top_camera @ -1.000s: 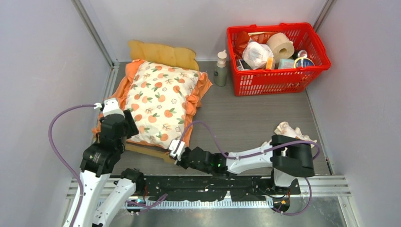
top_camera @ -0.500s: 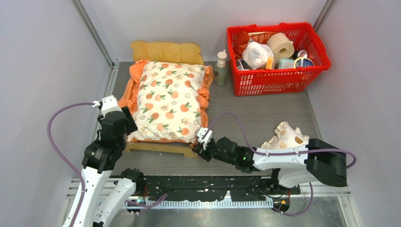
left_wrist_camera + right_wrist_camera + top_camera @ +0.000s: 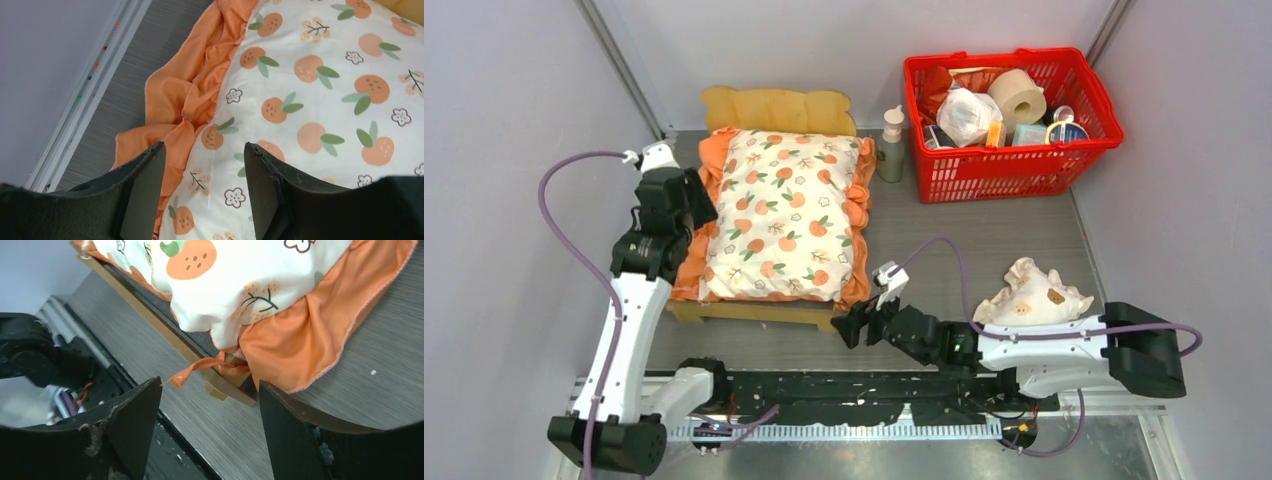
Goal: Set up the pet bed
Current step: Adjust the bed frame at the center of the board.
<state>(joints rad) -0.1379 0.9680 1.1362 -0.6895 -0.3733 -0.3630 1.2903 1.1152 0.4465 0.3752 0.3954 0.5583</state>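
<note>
Starting nearest, at the front of the table (image 3: 984, 240): holding the right claw (image 3: 852, 326) low and spread wide, gripping nothing, pointing leftward at the near right corner of the pet bed (image 3: 754, 313). Framing that corner between the dark fingers (image 3: 135, 420) in the right wrist view, with the light-wood rail and a loose orange ruffle lying just beyond the fingertips; touching or not, cannot tell. Resting behind the right arm, toward the right wall, a small cream frilled pillow (image 3: 1029, 295) with brown spots. Moving further in: standing flat on the left-middle of the table, the pet bed itself, lengthwise front to back, foot rail nearest and wavy headboard rising at the far end near the back wall. Covering nearly the whole frame, a cream orange-print cushion (image 3: 779, 215) with orange ruffles spilling over both long sides. Hanging over the left ruffled edge of that cushion, about halfway along the bed, the left claw (image 3: 686, 205), likewise spread and pinching nothing, with printed fabric and ruffle showing between its fingers (image 3: 142, 190) in the left wrist view. Standing beyond, just right of the headboard, a pump bottle (image 3: 890, 145), and right of that, in the far right corner, a red basket (image 3: 1014, 165) holding a toilet roll (image 3: 1017, 97) and other packets.
</note>
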